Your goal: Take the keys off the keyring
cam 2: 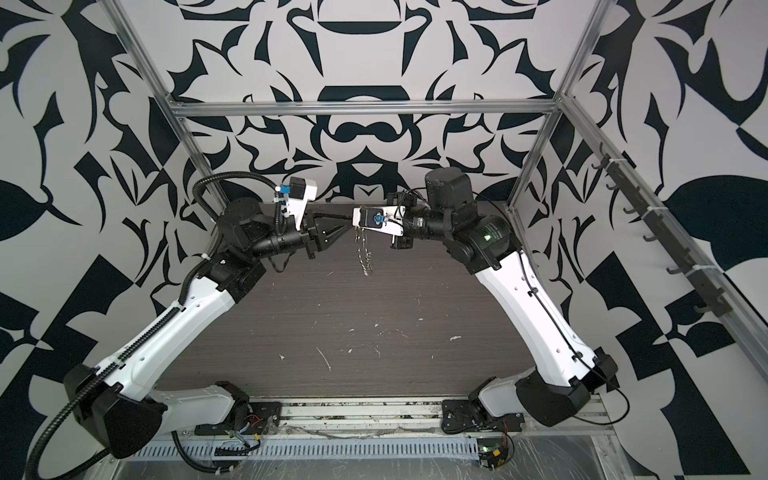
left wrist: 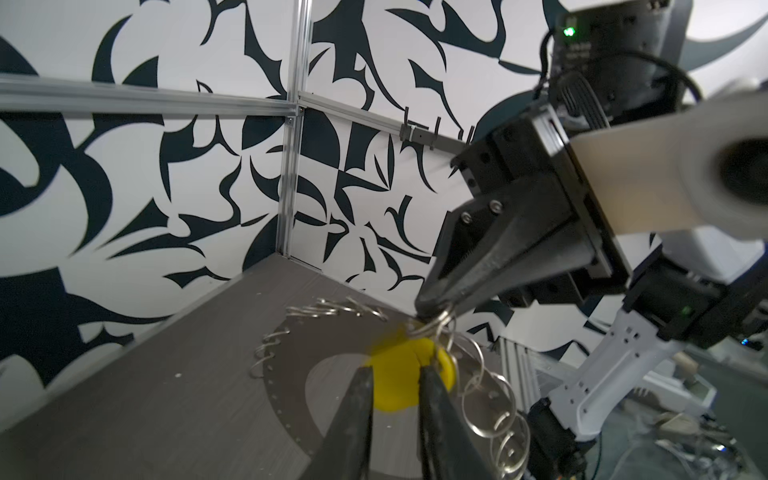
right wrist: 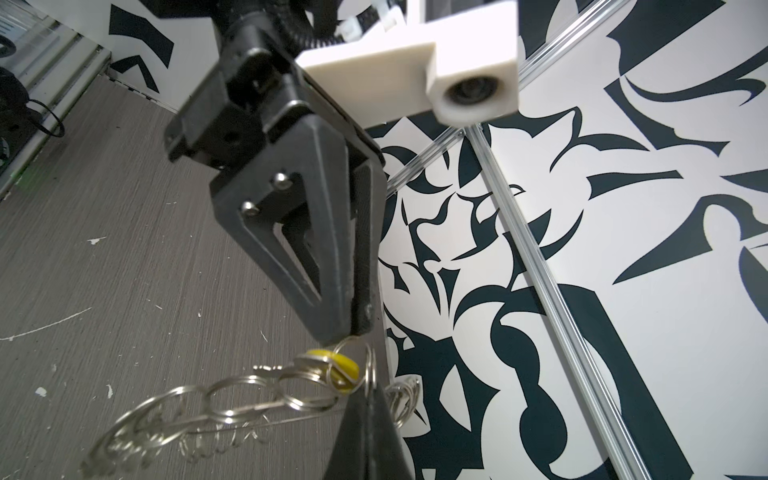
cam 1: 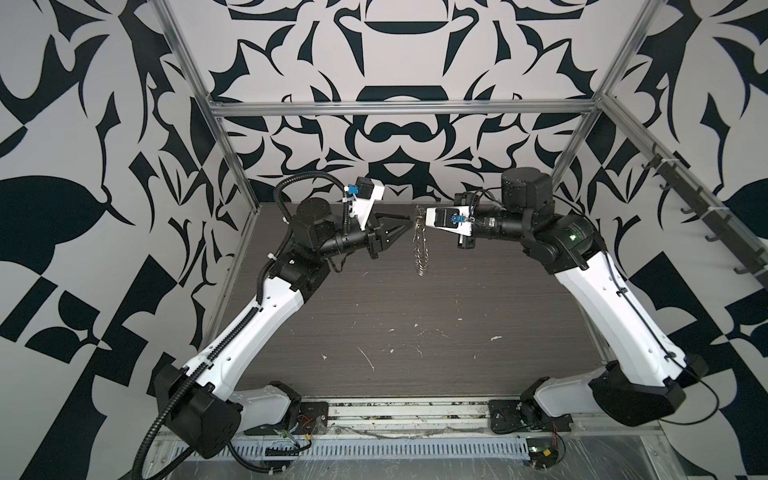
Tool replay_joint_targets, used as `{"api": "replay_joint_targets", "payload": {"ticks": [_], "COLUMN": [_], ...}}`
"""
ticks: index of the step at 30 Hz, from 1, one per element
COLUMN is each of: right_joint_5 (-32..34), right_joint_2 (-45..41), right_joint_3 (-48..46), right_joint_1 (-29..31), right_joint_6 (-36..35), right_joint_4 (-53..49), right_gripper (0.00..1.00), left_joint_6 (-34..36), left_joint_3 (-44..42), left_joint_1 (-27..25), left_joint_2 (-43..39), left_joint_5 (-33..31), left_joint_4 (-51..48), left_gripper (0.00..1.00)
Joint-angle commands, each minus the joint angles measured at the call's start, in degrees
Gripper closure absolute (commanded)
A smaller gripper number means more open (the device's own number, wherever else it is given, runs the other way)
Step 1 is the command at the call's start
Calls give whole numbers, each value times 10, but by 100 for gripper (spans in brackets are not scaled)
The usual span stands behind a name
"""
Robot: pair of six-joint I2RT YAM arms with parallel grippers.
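Patterned walls are boxing in the dark table. Both arms are meeting mid-air at the back, so nothing's dragging on the surface. R gripper is clamping the keyring at its top, letting it hang free & steady. L gripper is straddling the tag w/ a narrow gap; can't tell if it's pinching. Prob. lining up to work the tag off.

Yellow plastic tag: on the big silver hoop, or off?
On: the yellow oblong plastic tag hangs linked by its split ring to the large silver metal hoop.
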Motion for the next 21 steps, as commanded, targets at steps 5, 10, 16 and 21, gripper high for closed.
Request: {"api": "replay_joint_targets", "payload": {"ticks": [5, 10, 16, 21], "right_joint_5": [4, 15, 15, 16], "right_joint_2": [-16, -13, -13, -15], "right_joint_3": [7, 7, 8, 7], "right_joint_1": [3, 4, 4, 4], "right_joint_6": [-7, -11, -13, -14], "right_joint_4": [40, 41, 41, 41], "right_gripper": [100, 100, 100, 100], "left_joint_6": [-105, -120, -145, -189], "left_joint_3": [34, 36, 27, 32], "left_joint_1": [5, 8, 27, 33], "left_joint_2": [31, 29, 11, 21], "left_joint_5": [48, 68, 81, 106], "left_joint_4": [53, 55, 62, 90], "left_gripper": [84, 80, 71, 72]}}
